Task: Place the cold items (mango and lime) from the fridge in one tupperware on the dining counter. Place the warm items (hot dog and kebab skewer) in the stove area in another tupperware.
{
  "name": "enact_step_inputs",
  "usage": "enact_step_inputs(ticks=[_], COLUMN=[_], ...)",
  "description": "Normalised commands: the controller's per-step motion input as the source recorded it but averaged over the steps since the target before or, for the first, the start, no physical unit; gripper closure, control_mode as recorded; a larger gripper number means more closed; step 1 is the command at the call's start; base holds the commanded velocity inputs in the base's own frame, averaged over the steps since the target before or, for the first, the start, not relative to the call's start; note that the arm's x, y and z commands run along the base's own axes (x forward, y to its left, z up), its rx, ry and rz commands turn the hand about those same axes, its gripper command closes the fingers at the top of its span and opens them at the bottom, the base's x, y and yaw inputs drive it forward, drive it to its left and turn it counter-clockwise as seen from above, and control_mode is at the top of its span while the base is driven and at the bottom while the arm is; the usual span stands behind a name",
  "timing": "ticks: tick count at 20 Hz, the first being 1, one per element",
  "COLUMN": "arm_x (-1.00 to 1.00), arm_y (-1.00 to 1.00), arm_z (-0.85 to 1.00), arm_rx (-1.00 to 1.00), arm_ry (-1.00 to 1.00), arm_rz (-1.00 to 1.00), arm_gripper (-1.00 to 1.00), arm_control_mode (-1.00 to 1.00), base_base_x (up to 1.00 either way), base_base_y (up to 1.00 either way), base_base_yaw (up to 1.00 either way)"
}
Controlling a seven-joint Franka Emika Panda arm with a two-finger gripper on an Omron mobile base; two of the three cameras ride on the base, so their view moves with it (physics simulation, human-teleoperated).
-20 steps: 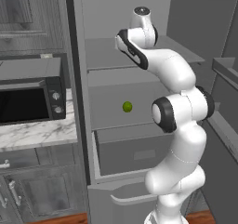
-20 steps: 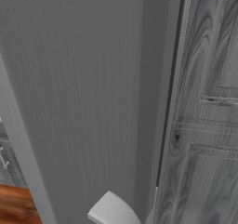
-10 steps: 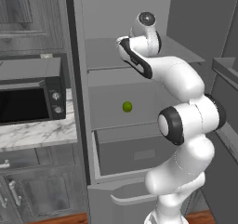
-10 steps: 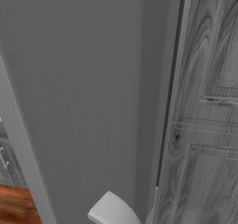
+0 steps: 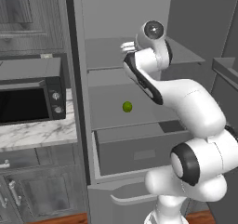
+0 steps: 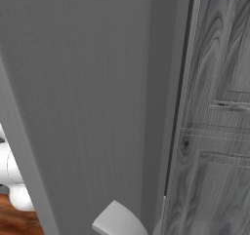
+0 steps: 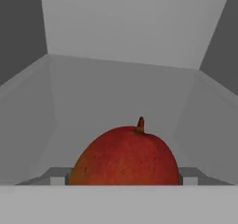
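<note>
In the hand view the mango point(image 7: 124, 155) is held between the gripper's fingers, off the pale grey fridge shelf point(image 7: 116, 97), with its small stem pointing up. Only the tips of the fingers point(image 7: 56, 178) peek out on either side of the fruit — closed on it and pressed against it. From the left base view the arm reaches into the open fridge point(image 5: 139, 14), at the upper shelf; the lime point(image 5: 127, 107) rests one shelf lower, above the drawer point(image 5: 139, 153). A microwave point(image 5: 30, 95) stands on the marble desk point(image 5: 37, 134) to the left.
</note>
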Motion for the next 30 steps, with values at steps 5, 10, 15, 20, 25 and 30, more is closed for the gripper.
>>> enact_step_inputs(ticks=[5, 10, 15, 20, 25, 30], arm_x=[-1.00, -1.00, -1.00, -1.00, -0.69, -0.08], arm_y=[0.11, -0.03, -0.17, -0.15, -0.31, -0.30], arm_z=[0.03, -0.05, -0.45, -0.74, -0.15, -0.42], arm_rx=[0.04, 0.09, 0.23, 0.30, 0.13, 0.01], arm_ry=[0.06, 0.11, 0.06, 0.01, 0.09, 0.23], arm_rz=[-0.07, -0.06, -0.13, -0.10, -0.10, -0.06], arm_gripper=[1.00, 1.00, 1.00, 1.00, 1.00, 1.00], arm_control_mode=[-1.00, -1.00, -1.00, -1.00, -1.00, -1.00], base_base_x=[0.00, 0.00, 0.00, 0.00, 0.00, 0.00], base_base_y=[0.00, 0.00, 0.00, 0.00, 0.00, 0.00], base_base_yaw=[0.00, 0.00, 0.00, 0.00, 0.00, 0.00])
